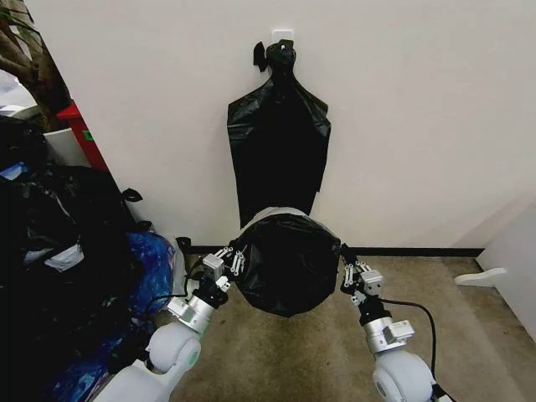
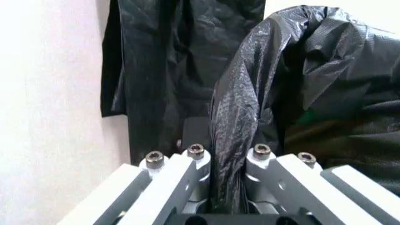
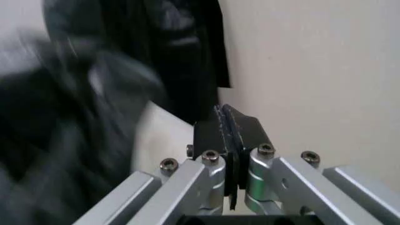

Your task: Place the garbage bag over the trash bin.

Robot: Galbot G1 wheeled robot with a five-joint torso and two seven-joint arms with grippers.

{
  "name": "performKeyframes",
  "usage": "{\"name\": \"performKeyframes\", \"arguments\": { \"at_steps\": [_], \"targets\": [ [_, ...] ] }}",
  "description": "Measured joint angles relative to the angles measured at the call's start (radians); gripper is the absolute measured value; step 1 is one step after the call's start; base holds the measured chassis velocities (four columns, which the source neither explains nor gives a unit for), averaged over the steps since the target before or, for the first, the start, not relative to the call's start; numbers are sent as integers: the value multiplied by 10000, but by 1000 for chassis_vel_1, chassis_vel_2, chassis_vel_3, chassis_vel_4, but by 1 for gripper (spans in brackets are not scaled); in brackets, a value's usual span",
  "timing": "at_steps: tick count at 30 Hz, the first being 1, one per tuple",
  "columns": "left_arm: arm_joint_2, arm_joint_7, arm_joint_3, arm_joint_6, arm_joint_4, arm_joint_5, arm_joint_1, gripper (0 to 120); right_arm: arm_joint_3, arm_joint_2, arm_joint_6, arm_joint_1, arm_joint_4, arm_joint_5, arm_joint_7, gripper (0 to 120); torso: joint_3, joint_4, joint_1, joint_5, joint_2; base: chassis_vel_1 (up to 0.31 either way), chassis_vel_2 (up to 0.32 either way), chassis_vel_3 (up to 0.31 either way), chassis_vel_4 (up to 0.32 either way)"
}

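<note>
While one thin, glossy black plastic garbage bag (image 1: pixel 286 264) hangs between the two arms, its open mouth sits over the single round cream-white plastic trash bin (image 1: pixel 272 214), of which just a pale arc of rim peeks out at the far side above the black film. One left end effector (image 1: pixel 232 261) is at the bag's left edge, and the left wrist view shows it clenched on a crinkled fold of the garbage bag (image 2: pixel 234 140), the film pinched between its two fingers (image 2: pixel 196 171). One right end effector (image 1: pixel 345 272) is at the bag's right edge; in the right wrist view its two black pads (image 3: pixel 226 131) are pressed flat together, with nothing between them. Behind the bin, one flat bunch of black bags (image 1: pixel 279 146) hangs from one white wall hook (image 1: pixel 282 38) on the pale wall. To the robot's left lies one large heap of stuffed black bags (image 1: pixel 59 251), with a blue bag (image 1: pixel 153 264) against it. The bin stands on beige carpeted floor (image 1: pixel 293 352) close to the wall.
</note>
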Motion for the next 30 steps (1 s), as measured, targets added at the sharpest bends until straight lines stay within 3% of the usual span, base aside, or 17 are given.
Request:
{"name": "performKeyframes", "arguments": {
  "at_steps": [3,6,8,13,15,18,23,24,28,30],
  "targets": [
    [1,99,-12,-263,296,19,-196,4,-9,-226,-502,-178,1004,3207,-611,10,0,0,0,-1,0,0,0,0,0],
    [2,365,-29,-469,586,-397,-407,4,14,-275,-837,-173,1432,4997,-1078,23,0,0,0,-2,0,0,0,0,0],
    [5,444,-33,-507,648,-486,-449,4,17,-274,-854,-147,1435,5217,-1205,25,0,-1,0,-2,0,0,0,0,0],
    [111,1677,-53,-884,1394,-1462,-825,4,35,-252,-559,75,757,5647,-3052,48,0,1,0,-1,0,0,0,0,0],
    [120,1761,-53,-894,1448,-1532,-854,4,40,-260,-512,76,671,5623,-3291,51,0,1,0,-2,0,0,0,0,0],
    [134,1936,-57,-910,1627,-1702,-997,4,33,-290,-358,38,373,5408,-4081,67,0,0,0,-2,0,0,0,0,0],
    [117,1942,-56,-911,1643,-1734,-1038,4,2,-293,-306,13,240,5210,-4259,75,0,0,0,-1,0,0,0,0,0],
    [105,1943,-55,-911,1644,-1737,-1044,4,-9,-295,-290,2,196,5140,-4304,84,0,0,0,-2,0,0,0,0,0],
    [65,1943,-49,-911,1628,-1737,-1026,4,-34,-306,-262,-27,148,5036,-4404,98,0,-1,0,-2,0,0,0,0,0],
    [60,1943,-48,-911,1616,-1737,-1015,4,-34,-308,-260,-30,146,5029,-4426,97,0,-1,0,-2,0,0,0,0,0]
  ]
}}
